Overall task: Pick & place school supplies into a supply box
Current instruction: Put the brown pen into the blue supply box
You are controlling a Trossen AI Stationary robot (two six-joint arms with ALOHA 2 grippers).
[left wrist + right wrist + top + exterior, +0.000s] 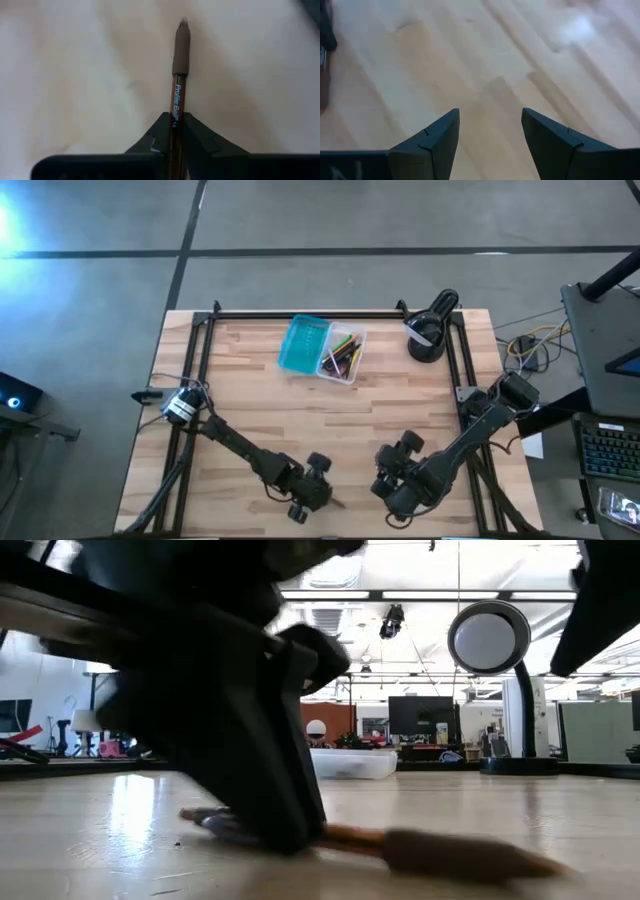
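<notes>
A thin dark pen (180, 60) with a brownish grip sleeve and white lettering on its barrel lies on the wooden table near the front edge, also seen in the low view (440, 852). My left gripper (175, 125) is shut on it, low over the table's near middle (318, 495). My right gripper (490, 130) hangs open over bare wood at the near right (392, 480), nothing between its fingers. The supply box (322, 348), one half turquoise and one half clear with pencils and pens inside, rests flat at the far middle. My left gripper pinches the pen's barrel (176, 111) between its two fingers, behind the grip sleeve. The fingers (275, 805) slant down from above. The pen runs forward out of the hold, and its tip end (500, 860) lies low on the table.
A black round lamp-like device (432, 330) stands at the far right corner, its white disc showing in the low view (490, 637). A black frame (300, 313) runs along the table's far and side edges. Bare wood lies between the grippers and the box.
</notes>
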